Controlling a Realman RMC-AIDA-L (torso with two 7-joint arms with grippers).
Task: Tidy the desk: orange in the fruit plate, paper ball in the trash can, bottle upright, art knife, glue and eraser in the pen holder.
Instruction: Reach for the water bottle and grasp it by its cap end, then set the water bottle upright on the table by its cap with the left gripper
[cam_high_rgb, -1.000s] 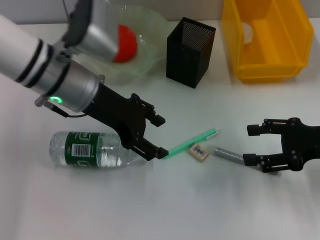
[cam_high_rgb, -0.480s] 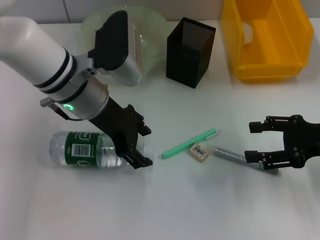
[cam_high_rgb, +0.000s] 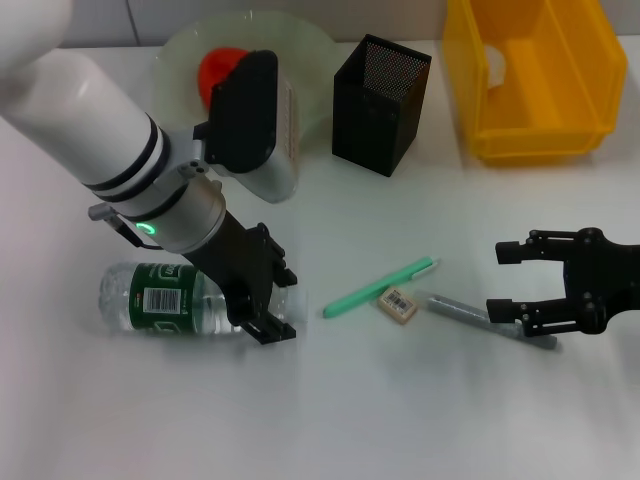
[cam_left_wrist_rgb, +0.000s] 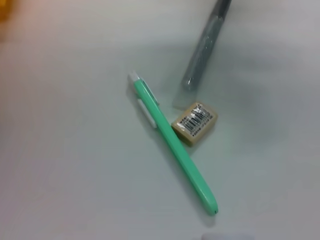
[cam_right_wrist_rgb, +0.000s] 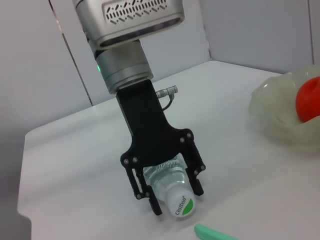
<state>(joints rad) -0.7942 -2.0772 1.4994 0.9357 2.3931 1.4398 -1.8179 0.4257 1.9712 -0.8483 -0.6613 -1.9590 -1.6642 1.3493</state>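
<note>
The plastic water bottle lies on its side on the white desk, cap toward the middle; the left gripper straddles its neck, fingers spread on either side and not yet pressed in; the right gripper rests open at the right edge, its lower finger just beside the grey art knife; between the two arms lie the green glue pen and the eraser, touching or nearly so; farther back stands the black mesh pen holder; the orange sits in the glass fruit plate; the paper ball lies in the yellow bin.
</note>
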